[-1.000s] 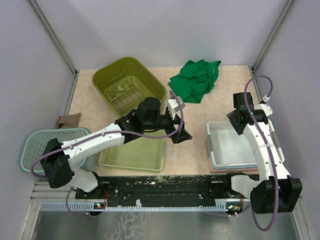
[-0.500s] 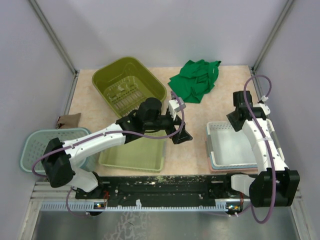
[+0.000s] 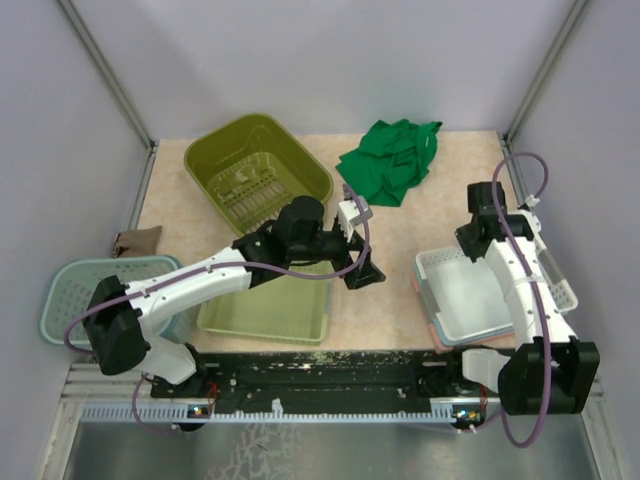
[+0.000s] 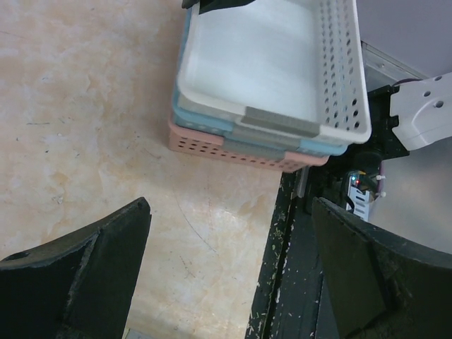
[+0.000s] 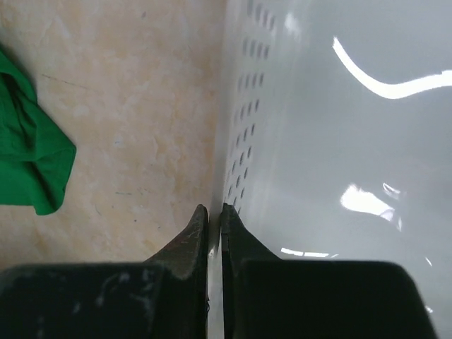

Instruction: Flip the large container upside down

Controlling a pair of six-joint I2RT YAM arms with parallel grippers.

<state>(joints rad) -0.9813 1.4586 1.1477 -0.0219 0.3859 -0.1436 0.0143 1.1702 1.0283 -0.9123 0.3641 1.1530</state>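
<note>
The large white perforated container (image 3: pixel 480 300) sits on top of a blue one (image 4: pixel 212 121) and a pink one (image 4: pixel 233 152) at the front right. It lies askew, turned but still resting on the two below. My right gripper (image 3: pixel 470 243) is shut on its far wall, one finger inside and one outside (image 5: pixel 214 209), with the white wall (image 5: pixel 353 141) filling the right of that view. My left gripper (image 3: pixel 362 262) hovers open over bare table to the left of the stack, holding nothing (image 4: pixel 229 212).
An olive tub (image 3: pixel 258 175) stands at the back left, with a light green tray (image 3: pixel 265 310) in front of it under the left arm. A green cloth (image 3: pixel 392 160) lies at the back. A teal basket (image 3: pixel 70 295) sits at the far left. A black rail (image 3: pixel 330 365) runs along the near edge.
My right gripper has shut on the white container's far wall. The container has turned but still rests on the stack below. The left arm has not moved.
</note>
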